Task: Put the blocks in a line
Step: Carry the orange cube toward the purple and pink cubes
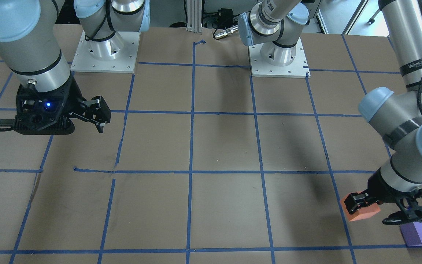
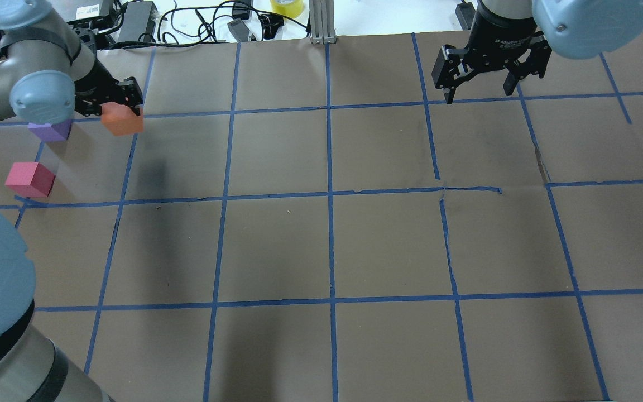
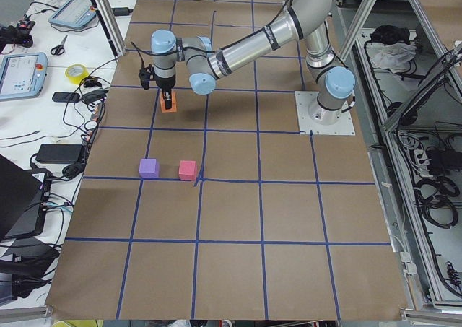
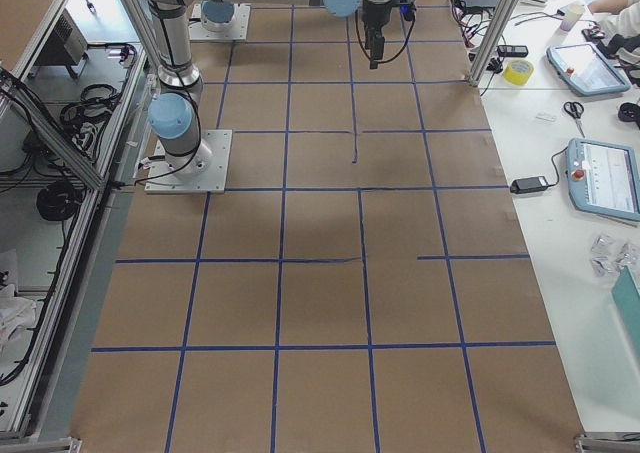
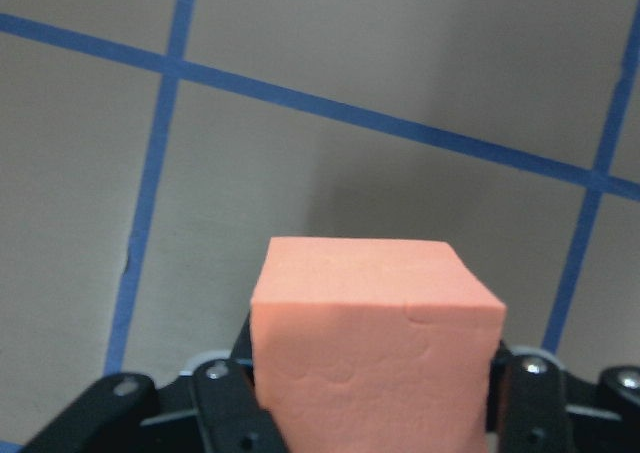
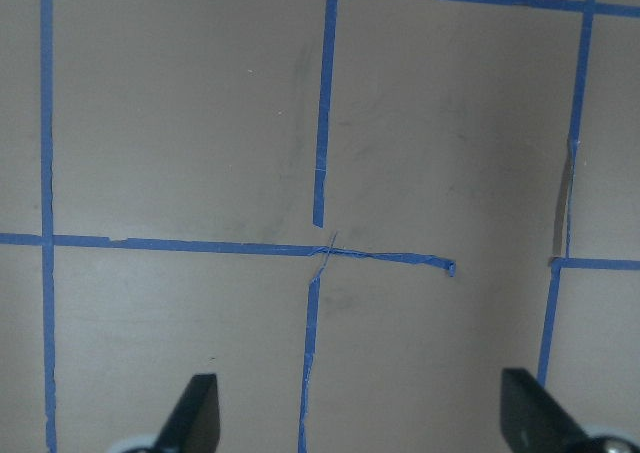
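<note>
My left gripper (image 2: 116, 105) is shut on the orange block (image 2: 123, 119) at the table's far left; the block fills the left wrist view (image 5: 375, 338) between the black fingers. It also shows in the front view (image 1: 362, 212) and the left side view (image 3: 168, 104). The purple block (image 2: 49, 131) lies just left of it, partly under my left arm, and shows in the front view (image 1: 419, 234). The red-pink block (image 2: 29, 179) lies nearer the robot. My right gripper (image 2: 483, 78) is open and empty above the far right of the table (image 6: 365, 423).
Brown table with a blue tape grid (image 2: 330, 192). Arm base plates (image 1: 104, 51) stand on the robot's side. An aluminium post (image 2: 321, 22), cables and a yellow tape roll (image 2: 287, 6) sit past the far edge.
</note>
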Controlling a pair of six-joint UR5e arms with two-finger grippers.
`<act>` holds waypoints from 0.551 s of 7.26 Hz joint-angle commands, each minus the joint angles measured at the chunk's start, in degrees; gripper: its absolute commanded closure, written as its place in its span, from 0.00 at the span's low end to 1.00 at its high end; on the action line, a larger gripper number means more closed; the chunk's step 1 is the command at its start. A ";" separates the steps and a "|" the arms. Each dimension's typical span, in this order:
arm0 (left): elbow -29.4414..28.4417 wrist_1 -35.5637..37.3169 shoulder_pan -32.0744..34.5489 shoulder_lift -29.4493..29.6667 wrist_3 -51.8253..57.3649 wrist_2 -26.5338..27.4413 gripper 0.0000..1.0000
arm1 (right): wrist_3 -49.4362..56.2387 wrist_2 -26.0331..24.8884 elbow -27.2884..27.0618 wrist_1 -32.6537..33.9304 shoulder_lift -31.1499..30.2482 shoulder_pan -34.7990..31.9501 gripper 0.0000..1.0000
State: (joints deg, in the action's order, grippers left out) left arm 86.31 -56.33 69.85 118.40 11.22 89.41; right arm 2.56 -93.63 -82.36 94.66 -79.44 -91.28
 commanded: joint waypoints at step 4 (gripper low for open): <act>-4.37 2.20 -14.12 3.93 25.70 -4.21 1.00 | -0.81 0.82 -0.87 0.60 -3.87 -0.13 0.00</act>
State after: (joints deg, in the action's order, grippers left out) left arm 83.95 -53.83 57.69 120.99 35.65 88.03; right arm 1.40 -93.05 -82.75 95.08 -81.51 -91.26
